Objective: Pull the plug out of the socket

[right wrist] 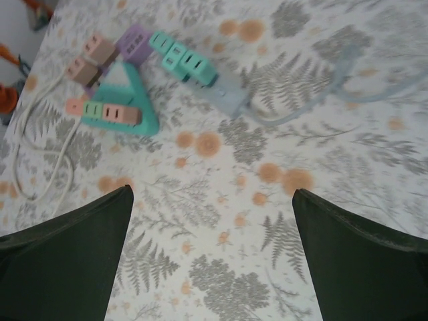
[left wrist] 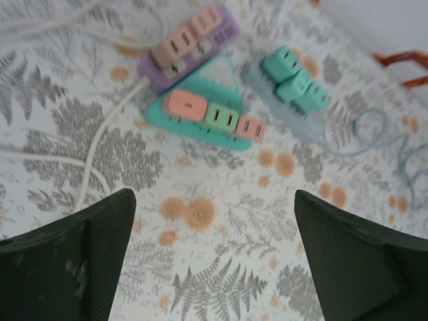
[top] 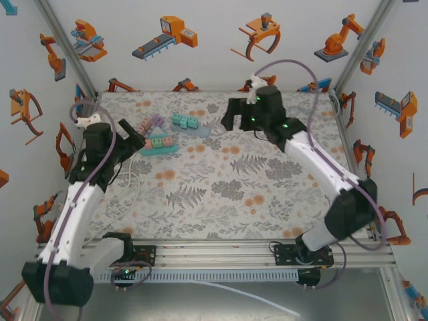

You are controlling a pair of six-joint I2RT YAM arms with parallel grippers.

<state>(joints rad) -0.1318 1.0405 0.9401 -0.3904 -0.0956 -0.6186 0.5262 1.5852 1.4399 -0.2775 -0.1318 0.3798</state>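
The teal plugs (left wrist: 294, 83) sat in the grey strip (left wrist: 304, 127), pink plugs (left wrist: 190, 40) in the purple strip (left wrist: 157, 73) and teal strip (left wrist: 231, 140), clustered far-left on the surface (top: 267, 194). The left fingers (top: 137, 139) and right fingers (top: 235, 115) hung spread wide, empty, either side of them — probably so one could brace, one pull.

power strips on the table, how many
3. A purple plastic power strip and a teal triangular power strip lie together on the left, purple farther back; a pale blue power strip carrying teal plugs lies to their right. None seems hidden.
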